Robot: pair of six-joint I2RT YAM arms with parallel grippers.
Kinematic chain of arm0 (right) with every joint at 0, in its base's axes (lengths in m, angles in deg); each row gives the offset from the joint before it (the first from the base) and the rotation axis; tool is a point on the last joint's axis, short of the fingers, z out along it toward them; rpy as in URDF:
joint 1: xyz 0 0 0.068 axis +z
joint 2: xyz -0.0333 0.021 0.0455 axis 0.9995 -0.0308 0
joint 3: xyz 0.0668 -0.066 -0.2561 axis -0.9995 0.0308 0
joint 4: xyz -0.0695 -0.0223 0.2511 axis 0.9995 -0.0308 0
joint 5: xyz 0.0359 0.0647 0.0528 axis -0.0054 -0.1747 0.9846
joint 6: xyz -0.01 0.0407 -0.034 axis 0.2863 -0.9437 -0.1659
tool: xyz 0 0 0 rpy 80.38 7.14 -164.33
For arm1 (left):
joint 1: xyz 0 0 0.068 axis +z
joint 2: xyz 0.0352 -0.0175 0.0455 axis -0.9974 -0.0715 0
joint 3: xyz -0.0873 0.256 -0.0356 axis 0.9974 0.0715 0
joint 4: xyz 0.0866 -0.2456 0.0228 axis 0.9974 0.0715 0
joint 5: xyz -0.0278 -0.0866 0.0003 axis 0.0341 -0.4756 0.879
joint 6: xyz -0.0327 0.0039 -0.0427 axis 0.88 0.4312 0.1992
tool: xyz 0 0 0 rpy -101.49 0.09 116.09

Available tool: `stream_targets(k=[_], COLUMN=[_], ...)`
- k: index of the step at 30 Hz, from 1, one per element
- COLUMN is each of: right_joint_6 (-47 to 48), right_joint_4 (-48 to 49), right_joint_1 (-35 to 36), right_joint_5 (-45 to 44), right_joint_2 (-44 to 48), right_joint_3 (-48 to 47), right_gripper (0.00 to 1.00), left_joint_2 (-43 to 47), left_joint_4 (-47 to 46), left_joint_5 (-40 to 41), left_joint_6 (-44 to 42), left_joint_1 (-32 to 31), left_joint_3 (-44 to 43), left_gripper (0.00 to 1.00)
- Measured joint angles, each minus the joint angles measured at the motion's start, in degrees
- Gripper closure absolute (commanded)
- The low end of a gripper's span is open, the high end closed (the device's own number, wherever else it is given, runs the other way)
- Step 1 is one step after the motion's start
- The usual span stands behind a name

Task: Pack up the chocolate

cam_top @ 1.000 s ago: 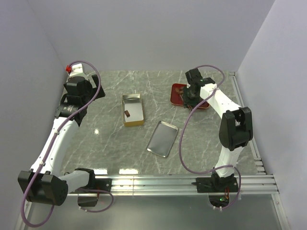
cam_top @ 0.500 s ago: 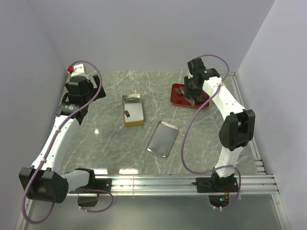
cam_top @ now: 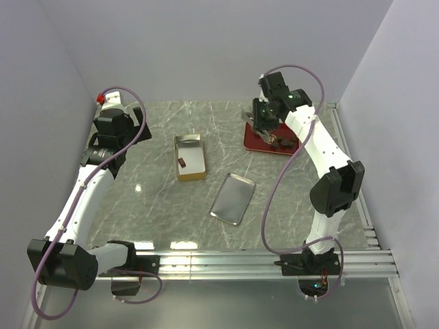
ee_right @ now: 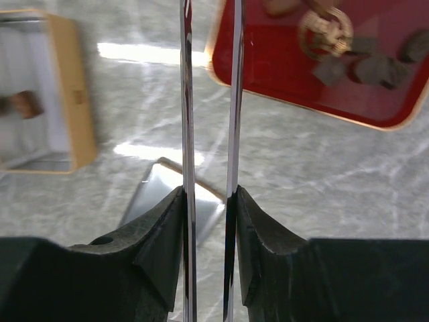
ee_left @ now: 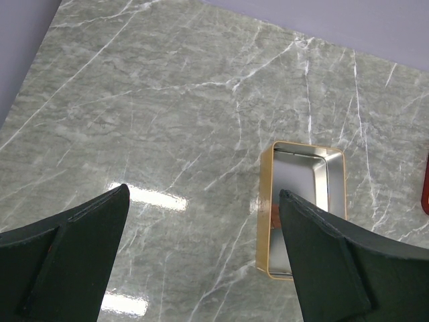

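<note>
Right claw (ee_right: 209,27) hangs over the tray's (ee_right: 281,64) left edge, blades narrowly apart, gripping silver tongs. Chocolate (ee_right: 372,67) lies in the tray. Left claw (ee_left: 202,194) gapes near the tin (ee_left: 267,221).

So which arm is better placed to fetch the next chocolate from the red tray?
Right. The right pincer hangs at the red tray with the chocolate; the left pincer sits beyond the gold tin.

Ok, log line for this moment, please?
left pincer open over table | right pincer near tray edge, narrow gap, holding silver tongs | tin holds one chocolate | other chocolates on tray | lid off, beside tin
</note>
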Motion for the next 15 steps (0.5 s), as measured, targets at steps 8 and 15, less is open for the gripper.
stream_targets(k=[8,15], right_joint_6=[-1.88,-3.23], right_joint_4=[-0.37,-0.42], right_joint_1=[10.86,18.73], right_joint_5=[3.89,7.76], right_joint_2=[-3.58,-8.04], right_joint_3=[-8.61,-8.79], right_gripper=[0.62,0.63], left_joint_2=[0.0,0.0], left_joint_4=[0.0,0.0], left_joint_5=[-0.33,-0.48], left_joint_6=[0.0,0.02], left_joint_1=[0.0,0.0], left_joint_3=[0.0,0.0], left_gripper=[0.0,0.0])
